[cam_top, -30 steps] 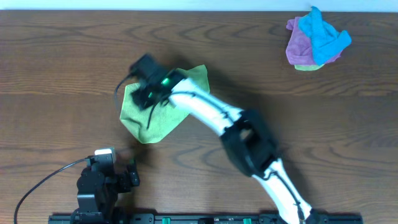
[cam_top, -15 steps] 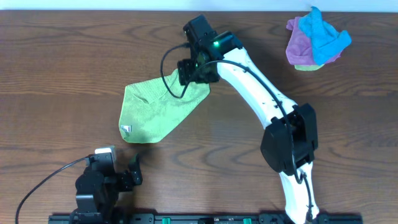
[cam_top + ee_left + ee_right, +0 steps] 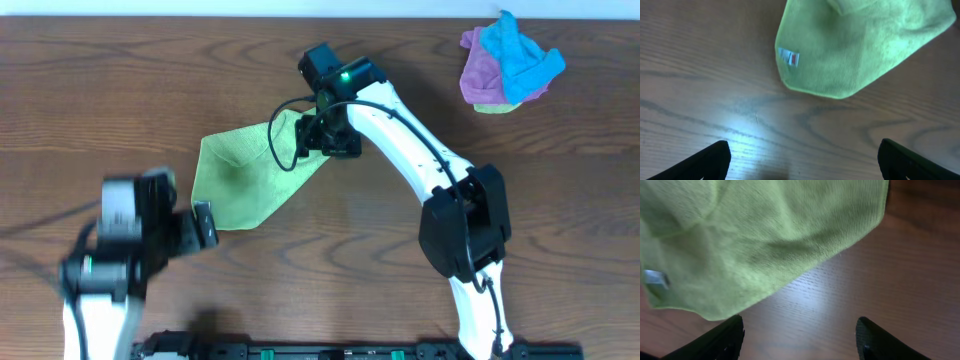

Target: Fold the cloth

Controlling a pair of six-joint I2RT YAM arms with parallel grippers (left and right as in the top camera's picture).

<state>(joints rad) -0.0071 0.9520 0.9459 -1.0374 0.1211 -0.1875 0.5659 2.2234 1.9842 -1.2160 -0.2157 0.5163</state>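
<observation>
The lime-green cloth [image 3: 240, 180] lies flat on the table as a rough triangle, with its small white tag [image 3: 788, 56] near the near-left corner. My right gripper [image 3: 318, 140] hangs over the cloth's far right corner, open and empty. In the right wrist view its fingers [image 3: 800, 342] are over bare wood just past the cloth's edge [image 3: 755, 240]. My left gripper [image 3: 192, 228] is just off the cloth's near-left corner. In the left wrist view it is open [image 3: 802, 165], with the cloth [image 3: 860, 45] ahead of it.
A heap of a purple cloth [image 3: 478, 72] and a bright blue cloth [image 3: 518, 55] sits at the far right corner of the table. The right arm's white links [image 3: 420, 160] stretch across the middle of the dark wooden table [image 3: 100, 100].
My right gripper moved from left to right above the cloth, and is still open. My left arm rose from the front edge toward the cloth's near-left corner.
</observation>
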